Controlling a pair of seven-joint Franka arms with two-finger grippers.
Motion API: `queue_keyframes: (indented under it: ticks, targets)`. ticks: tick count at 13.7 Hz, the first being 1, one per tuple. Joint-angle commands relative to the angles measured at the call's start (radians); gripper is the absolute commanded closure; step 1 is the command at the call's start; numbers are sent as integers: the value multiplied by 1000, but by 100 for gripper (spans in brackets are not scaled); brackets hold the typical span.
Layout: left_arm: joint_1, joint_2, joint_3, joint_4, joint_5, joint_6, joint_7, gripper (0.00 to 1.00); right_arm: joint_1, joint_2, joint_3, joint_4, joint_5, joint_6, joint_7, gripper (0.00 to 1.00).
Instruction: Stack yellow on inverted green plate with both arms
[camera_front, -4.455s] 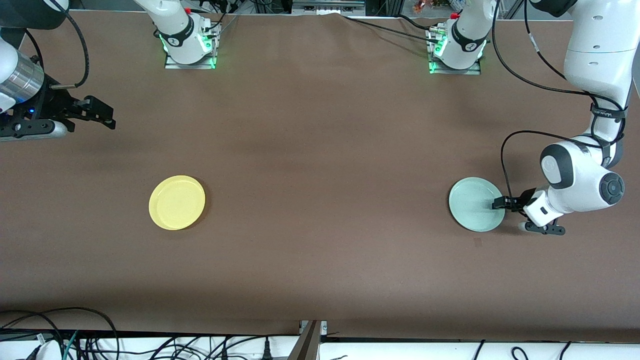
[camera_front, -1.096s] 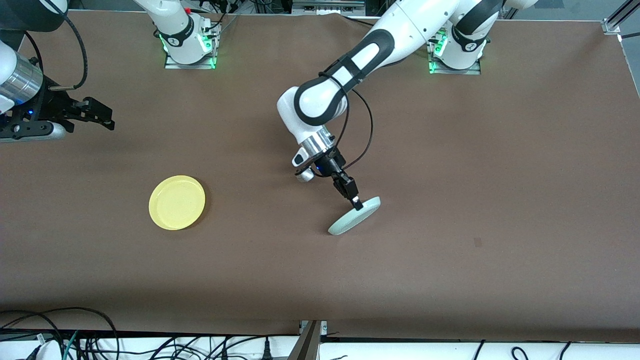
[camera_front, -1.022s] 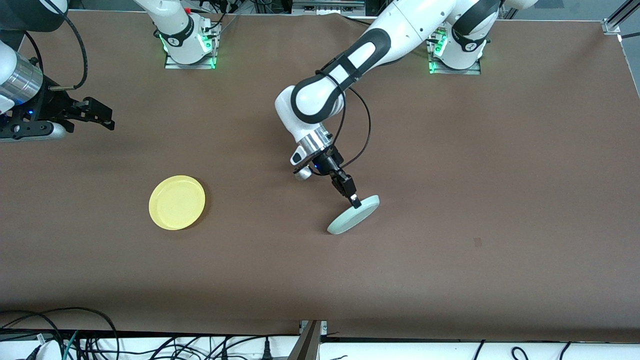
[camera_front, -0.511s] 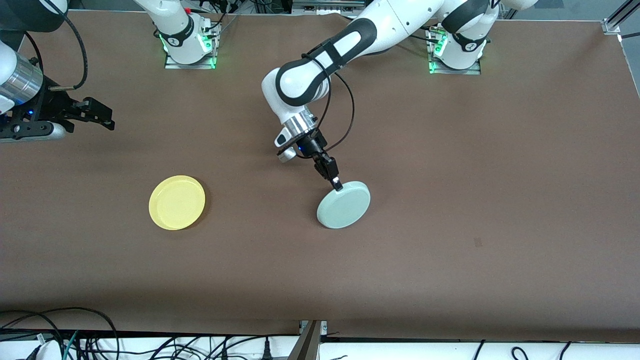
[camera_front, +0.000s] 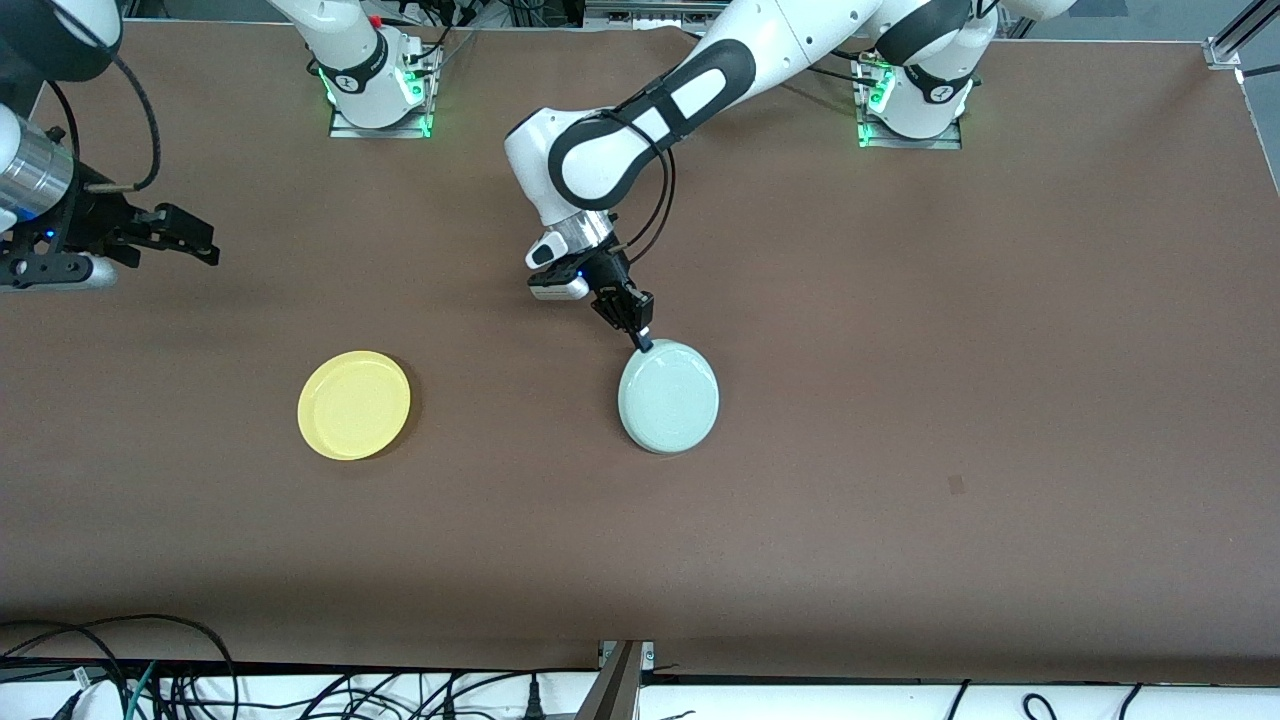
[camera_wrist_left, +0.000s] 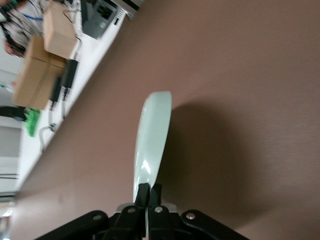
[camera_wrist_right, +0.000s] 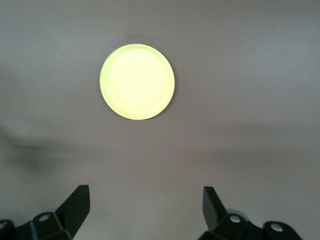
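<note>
The pale green plate (camera_front: 668, 396) hangs over the middle of the table with its ringed underside up. My left gripper (camera_front: 640, 340) is shut on its rim; the left wrist view shows the plate (camera_wrist_left: 152, 140) edge-on between the shut fingers (camera_wrist_left: 143, 192). The yellow plate (camera_front: 354, 404) lies rim up on the table toward the right arm's end, and shows in the right wrist view (camera_wrist_right: 137, 81). My right gripper (camera_front: 190, 236) is open and empty, up in the air over the table's edge at the right arm's end.
The two arm bases (camera_front: 375, 75) (camera_front: 915, 95) stand at the table's edge farthest from the front camera. Cables lie along the nearest edge (camera_front: 100, 670). Cardboard boxes (camera_wrist_left: 47, 55) stand off the table in the left wrist view.
My left arm carried the green plate from its end of the table to the middle, kept it underside up and drew it slightly toward the bases. My right gripper shifted slightly.
</note>
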Motion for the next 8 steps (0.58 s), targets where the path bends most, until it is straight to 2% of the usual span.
queue_keyframes:
  ticks: [1,3,4,5,6,7,8]
  targets:
    - [15,51,-30,65,-117,89,-78,86,-12,82,-10,16,10,12,7,0]
    - [15,53,-30,96,-184,108,-120,85,-14,151,-11,-7,13,78,8,0]
    - [17,51,-30,108,-216,132,-142,77,-15,176,-12,-33,13,137,8,0]
    - [24,47,-30,114,-251,149,-165,60,-16,196,-14,-66,13,200,8,1]
    - [49,38,-30,114,-287,163,-177,20,-17,218,-18,-103,13,277,8,1]
    - [76,25,-30,114,-325,175,-179,0,-19,242,-20,-147,13,369,7,1]
    - [96,-4,-30,114,-386,175,-179,0,-19,270,-18,-195,13,474,7,1]
